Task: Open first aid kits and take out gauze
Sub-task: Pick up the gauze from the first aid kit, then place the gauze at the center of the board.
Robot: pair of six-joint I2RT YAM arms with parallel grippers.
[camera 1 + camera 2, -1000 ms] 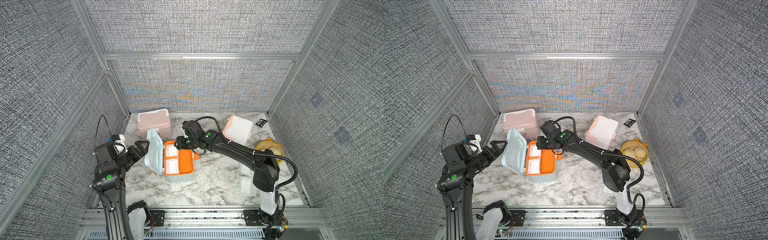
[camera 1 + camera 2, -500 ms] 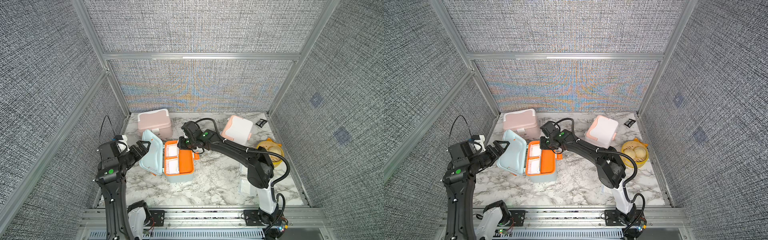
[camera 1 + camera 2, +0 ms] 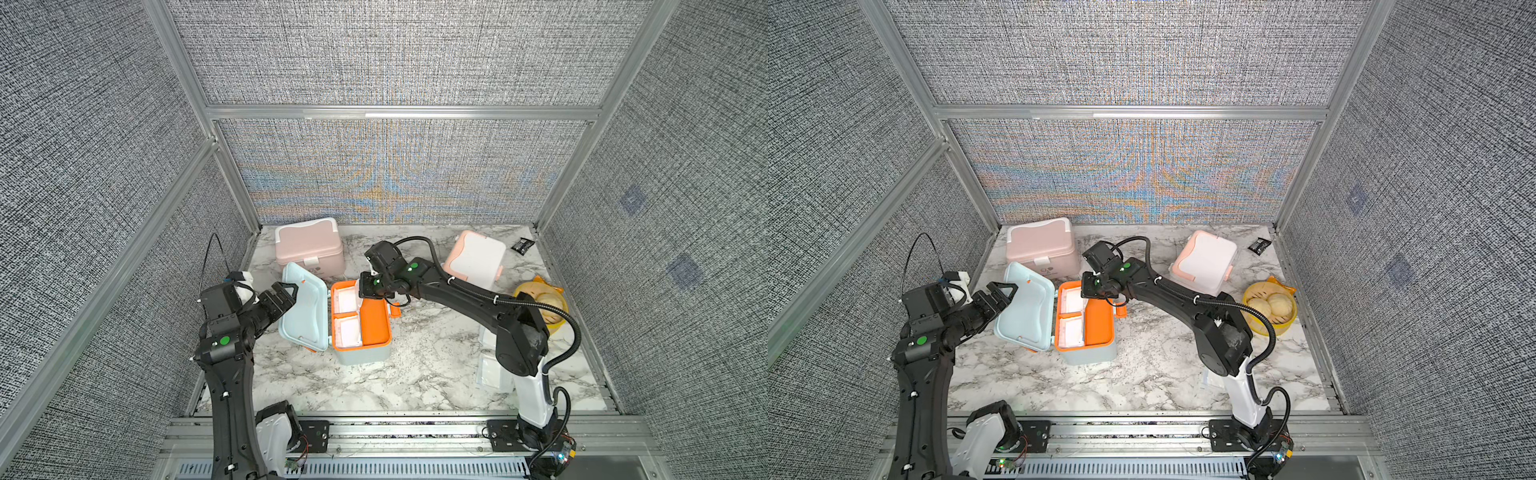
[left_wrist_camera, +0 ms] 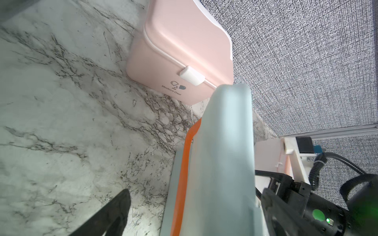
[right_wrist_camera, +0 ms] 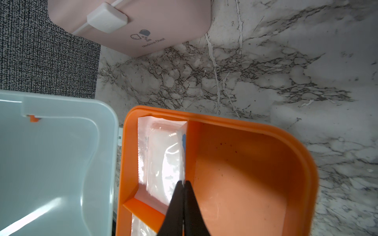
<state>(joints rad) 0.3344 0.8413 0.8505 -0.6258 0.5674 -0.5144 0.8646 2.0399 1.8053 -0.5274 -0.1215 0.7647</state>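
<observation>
Gauze point(image 5: 163, 161) lies in a small compartment of the orange tray inside the pale blue-and-orange kit point(image 3: 361, 328), which stands open at the centre of both top views on the marble table point(image 3: 415, 374). In the right wrist view the right gripper point(image 5: 183, 185) has its jaws together, pinching the packet's edge beside the tray divider. A second gauze packet point(image 3: 347, 330) fills the neighbouring compartment. The left gripper point(image 3: 286, 291), jaws wide apart, sits against the raised blue lid point(image 3: 303, 307) at centre left. The pink-and-white kit point(image 3: 309, 245) stands latched in the upper left, the white-and-peach kit point(image 3: 476, 257) in the upper right.
</observation>
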